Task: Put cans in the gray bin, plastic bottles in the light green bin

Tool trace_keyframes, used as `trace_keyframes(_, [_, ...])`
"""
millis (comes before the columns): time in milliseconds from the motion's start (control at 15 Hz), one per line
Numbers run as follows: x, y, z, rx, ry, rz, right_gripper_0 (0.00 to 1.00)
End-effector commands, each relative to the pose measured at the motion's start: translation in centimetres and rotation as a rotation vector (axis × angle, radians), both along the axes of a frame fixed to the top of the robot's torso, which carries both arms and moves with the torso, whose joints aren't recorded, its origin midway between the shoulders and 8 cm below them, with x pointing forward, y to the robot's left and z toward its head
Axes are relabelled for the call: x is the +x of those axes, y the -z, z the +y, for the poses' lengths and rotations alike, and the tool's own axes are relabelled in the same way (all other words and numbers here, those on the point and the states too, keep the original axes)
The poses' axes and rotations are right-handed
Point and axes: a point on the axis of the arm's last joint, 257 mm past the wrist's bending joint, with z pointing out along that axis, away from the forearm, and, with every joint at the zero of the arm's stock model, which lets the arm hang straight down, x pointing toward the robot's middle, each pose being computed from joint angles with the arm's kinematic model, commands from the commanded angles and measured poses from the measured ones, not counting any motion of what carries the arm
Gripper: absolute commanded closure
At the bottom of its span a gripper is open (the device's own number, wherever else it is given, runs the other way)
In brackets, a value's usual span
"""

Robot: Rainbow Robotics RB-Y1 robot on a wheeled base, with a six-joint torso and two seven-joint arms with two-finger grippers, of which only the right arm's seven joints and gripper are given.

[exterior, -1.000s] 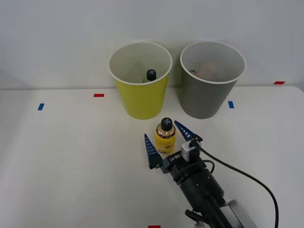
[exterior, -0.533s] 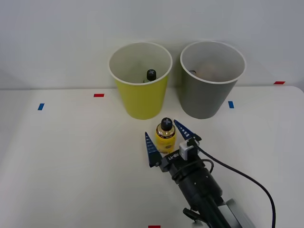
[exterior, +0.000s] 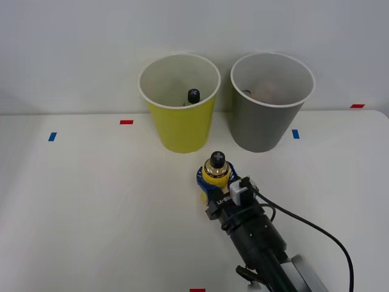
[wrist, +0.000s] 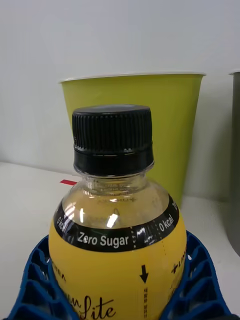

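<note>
The right gripper [exterior: 214, 180] is clenched around the yellow bottle [exterior: 215, 174], which stands upright on the white table [exterior: 91, 201] just below the centre of the front view, the black arm [exterior: 258, 240] running off toward the lower right with a cable [exterior: 316, 231] looping beside it. Directly above the bottle in that frame, near but apart from it, stand the two bins side by side against the pale wall: the light green bin [exterior: 180, 103] at upper centre and the gray bin [exterior: 270, 100] to its right. Nothing lies between the bottle and either bin. From above, the front view looks into both bins: a second bottle's black cap [exterior: 193, 95] shows inside the light green one, and something pale and rounded, too dim to name, lies in the gray one. Small red tape marks [exterior: 126, 122] and blue tape marks [exterior: 52, 137] dot the table. The wrist view gives what the front view cannot: the blue ribbed fingers [wrist: 35, 285] pressed against both flanks of the yellow bottle [wrist: 117, 250], its ribbed cap [wrist: 112, 137], and a black band reading "Zero Sugar". Behind it rises the light green bin's wall [wrist: 175, 115], with a sliver of the gray bin [wrist: 235, 160] at the frame's right edge.
</note>
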Motion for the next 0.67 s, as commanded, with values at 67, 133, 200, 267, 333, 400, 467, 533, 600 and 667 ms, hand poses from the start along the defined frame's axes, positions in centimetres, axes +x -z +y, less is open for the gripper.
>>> trace_keyframes(67, [-0.1,0.0,0.2,0.013,-0.003,0.006,1.00])
trace_keyframes(133, [-0.2,0.0,0.3,0.019,-0.005,0.008,1.00])
trace_keyframes(200, [-0.2,0.0,0.3,0.027,-0.006,0.012,1.00])
trace_keyframes(267, [-0.3,0.0,0.5,0.037,-0.008,0.016,1.00])
trace_keyframes(333, [-0.4,0.1,0.4,0.046,-0.008,0.019,1.00])
trace_keyframes(400, [-0.7,-0.1,0.3,0.062,-0.007,0.020,1.00])
trace_keyframes(467, [-1.2,-0.7,-0.1,0.078,0.002,0.014,1.00])
trace_keyframes(533, [-1.9,-1.2,-0.4,0.089,0.006,0.009,1.00])
trace_keyframes(600, [-2.9,-2.4,-0.7,0.114,0.008,-0.002,1.00])
trace_keyframes(667, [-3.7,-3.3,-1.0,0.137,0.004,-0.008,1.00])
